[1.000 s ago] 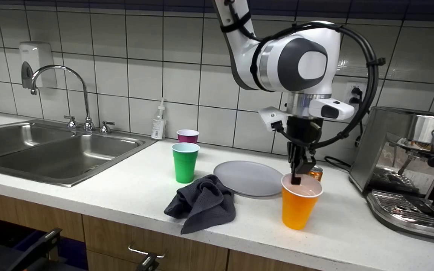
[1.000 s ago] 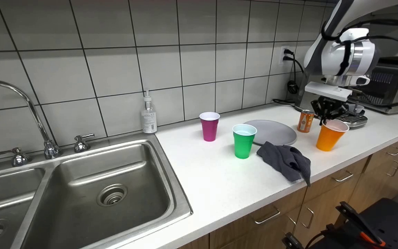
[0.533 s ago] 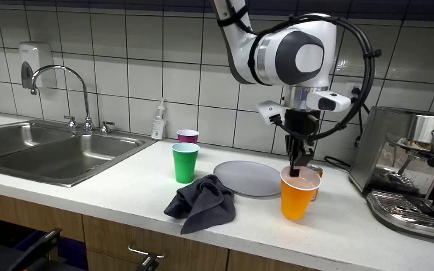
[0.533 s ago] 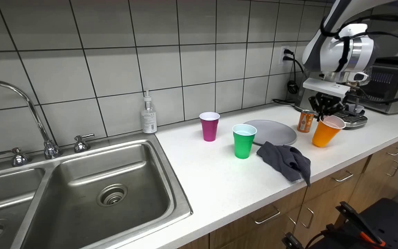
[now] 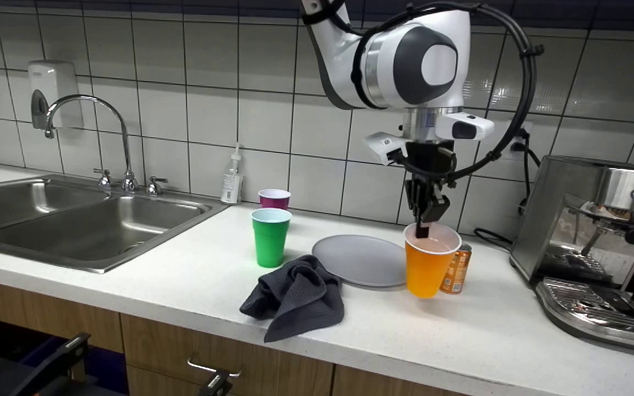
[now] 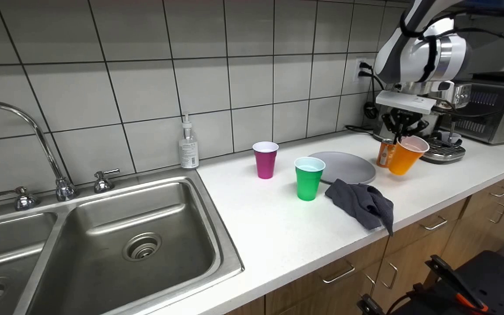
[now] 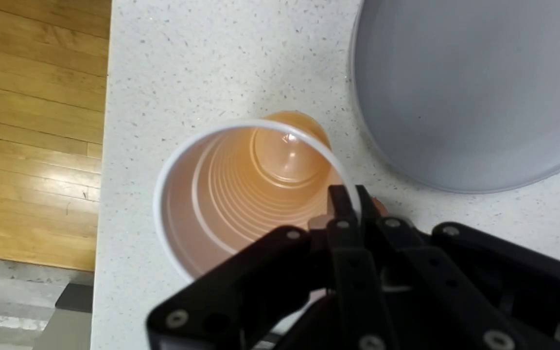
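My gripper (image 5: 422, 225) is shut on the rim of an orange cup (image 5: 428, 269), with one finger inside the cup and one outside. The wrist view shows the white rim pinched between the fingertips (image 7: 342, 194). The cup (image 6: 405, 159) is tilted, and its base appears slightly above the counter. An orange can (image 5: 456, 269) stands close to the cup; the exterior views do not show whether they touch. In the wrist view the can is mostly hidden behind the gripper. A grey plate (image 7: 474, 97) lies beside the cup.
A dark grey cloth (image 5: 300, 297) lies at the counter's front edge. A green cup (image 5: 271, 242) and a purple cup (image 6: 265, 164) stand near the sink (image 6: 225, 245). A soap bottle (image 5: 232, 179) stands by the wall. A coffee machine (image 5: 548, 203) stands beyond the can.
My gripper has moved up and toward the wall and plate, carrying the orange cup. The cup has risen, and more of the can shows beside it. Other objects have not moved.
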{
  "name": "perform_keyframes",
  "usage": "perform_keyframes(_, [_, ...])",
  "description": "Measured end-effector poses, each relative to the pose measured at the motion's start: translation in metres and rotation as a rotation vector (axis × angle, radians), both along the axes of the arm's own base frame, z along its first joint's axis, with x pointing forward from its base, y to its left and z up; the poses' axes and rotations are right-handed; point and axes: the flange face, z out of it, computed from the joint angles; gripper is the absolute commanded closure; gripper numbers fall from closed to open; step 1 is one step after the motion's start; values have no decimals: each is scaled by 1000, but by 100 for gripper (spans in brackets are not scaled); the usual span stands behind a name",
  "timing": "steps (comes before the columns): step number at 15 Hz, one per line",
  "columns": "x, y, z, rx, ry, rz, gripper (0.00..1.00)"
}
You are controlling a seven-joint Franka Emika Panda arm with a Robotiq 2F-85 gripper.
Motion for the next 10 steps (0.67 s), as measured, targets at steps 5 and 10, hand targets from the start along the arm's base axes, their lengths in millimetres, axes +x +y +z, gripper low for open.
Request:
perform_keyframes(5, [11,13,10,-39,10,70,99])
perform_keyframes(10, [24,25,13,-55,12,114,99])
